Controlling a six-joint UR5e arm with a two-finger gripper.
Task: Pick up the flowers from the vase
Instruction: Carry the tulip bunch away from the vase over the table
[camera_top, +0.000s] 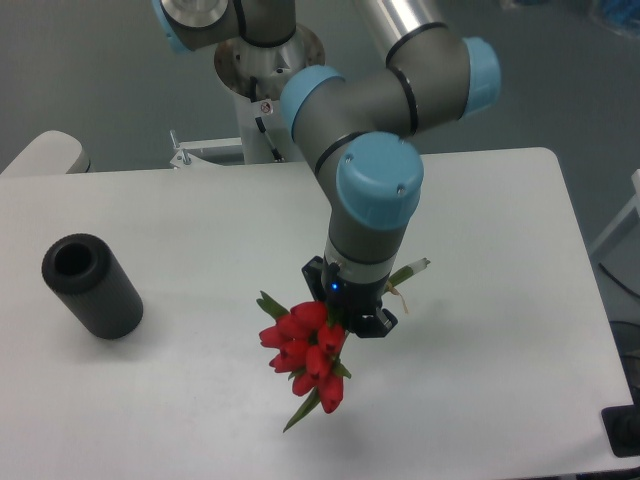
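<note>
Camera view, fixed, looking down: a broad white rectangular table (480, 200) is filling most of the frame. A grey UR5e arm with pale blue joint caps (375, 180) is reaching down from the upper middle toward the table's centre. A plain matte black, thick-walled cylindrical vase (90, 284) is standing near the left edge, its round top hole showing dark, well apart from the arm. A tight bunch of red tulip buds with green leaves and pale green stems, the flowers (308, 350), is hanging clear of the vase, held at the lower centre, buds tilting down and to the left, stem ends poking out up and to the right past the wrist. A black two-finger gripper (350, 313) with a small blue light is sitting just above the buds, its fingers clamping the stems.
</note>
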